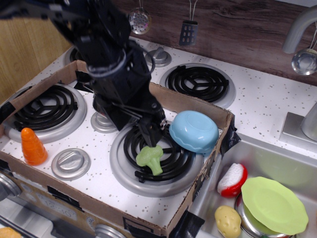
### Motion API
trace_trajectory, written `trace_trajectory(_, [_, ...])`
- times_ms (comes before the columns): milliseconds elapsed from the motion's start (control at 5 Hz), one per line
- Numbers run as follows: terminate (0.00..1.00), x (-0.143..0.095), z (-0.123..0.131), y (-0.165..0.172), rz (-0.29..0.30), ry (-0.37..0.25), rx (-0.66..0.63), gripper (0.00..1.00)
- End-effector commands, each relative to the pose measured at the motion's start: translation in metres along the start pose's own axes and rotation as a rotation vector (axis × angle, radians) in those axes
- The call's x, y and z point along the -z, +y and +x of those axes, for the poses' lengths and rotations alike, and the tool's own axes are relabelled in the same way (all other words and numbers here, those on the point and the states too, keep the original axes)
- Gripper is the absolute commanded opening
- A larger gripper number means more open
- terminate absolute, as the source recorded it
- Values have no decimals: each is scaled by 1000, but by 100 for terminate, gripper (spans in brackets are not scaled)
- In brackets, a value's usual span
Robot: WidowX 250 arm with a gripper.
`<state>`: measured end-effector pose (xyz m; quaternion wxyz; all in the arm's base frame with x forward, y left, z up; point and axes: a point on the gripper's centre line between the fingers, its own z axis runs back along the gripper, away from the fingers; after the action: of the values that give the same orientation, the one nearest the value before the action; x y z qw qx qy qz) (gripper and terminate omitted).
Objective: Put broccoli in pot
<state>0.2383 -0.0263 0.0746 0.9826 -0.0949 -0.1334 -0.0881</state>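
**Claw down at the broccoli on the front burner**

The black claw (148, 135) hangs low over the front right burner (156, 157), its dark fingertip just above the head of the broccoli (150, 158). The arm's bulk partly hides the jaws, so I cannot tell how wide they stand, but they have no hold on it yet. The light-green broccoli lies on the coil, floret head toward the claw, stalk pointing to the front.

The steel pot cannot be seen; the arm covers the spot behind the burner.

Just right of the claw, a light-blue plastic bowl (194, 131) rests tilted on the burner's far edge, against the wall of the cardboard tray (208, 168) that frames the stove top. Its inside is turned away, so any contents cannot be seen.

At the front left an orange toy carrot (32, 146) stands upright beside the left burner (44, 110).

To the right, set into the counter (262, 106), the sink (297, 173) holds a red-and-white toy (233, 179), a toy potato (228, 221) and a lime-green plate (275, 205) lying on a metal vessel.
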Motion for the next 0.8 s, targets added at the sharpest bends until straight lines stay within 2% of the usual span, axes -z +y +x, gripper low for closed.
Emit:
trace_trajectory(0, [0, 9, 6, 7, 14, 15, 2, 100])
trace_trajectory(200, [0, 24, -3, 0, 36, 25, -31, 100])
trace_trajectory(600, [0, 58, -9, -14, -40, 15, -52, 100])
